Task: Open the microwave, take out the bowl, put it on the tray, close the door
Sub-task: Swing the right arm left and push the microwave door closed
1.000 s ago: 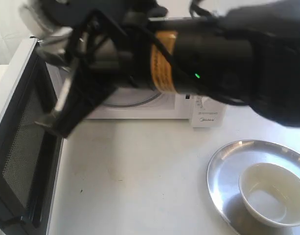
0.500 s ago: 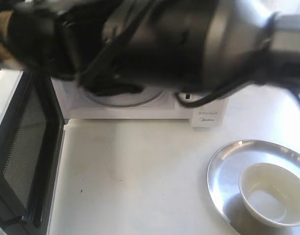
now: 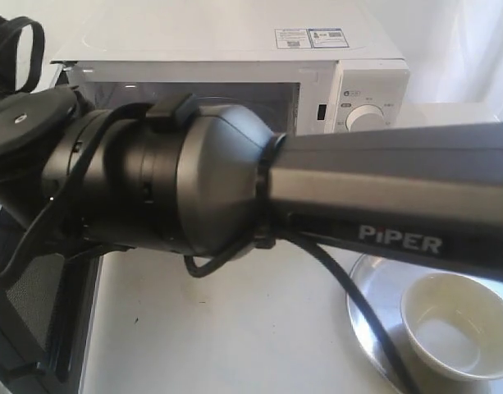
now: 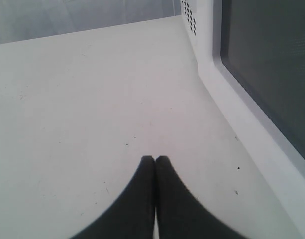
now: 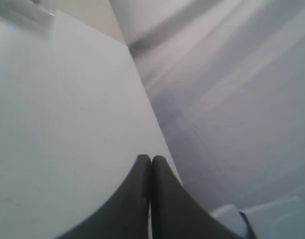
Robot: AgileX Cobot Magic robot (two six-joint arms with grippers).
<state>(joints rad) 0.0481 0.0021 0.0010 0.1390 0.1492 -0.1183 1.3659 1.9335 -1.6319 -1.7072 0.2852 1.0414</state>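
The white microwave (image 3: 235, 49) stands at the back with a round dial (image 3: 368, 117). Its door (image 3: 38, 328) hangs open at the lower left, and its dark window (image 4: 271, 64) fills one side of the left wrist view. The cream bowl (image 3: 456, 324) sits on the silver tray (image 3: 372, 289) at the lower right. My right arm (image 3: 235, 197) reaches across the middle and hides most of the cavity; its gripper is out of the exterior view. The left gripper (image 4: 154, 159) is shut and empty over the white table. The right gripper (image 5: 151, 158) is shut and empty over a white flat surface.
The white tabletop (image 3: 226, 328) stretches between the open door and the tray. Vent holes (image 4: 188, 16) mark the microwave's side beyond the door. A grey curtain-like backdrop (image 5: 242, 99) lies past the edge of the white surface in the right wrist view.
My right arm has swung further left across the exterior view and now covers the microwave's front. The door, bowl and tray have not moved.
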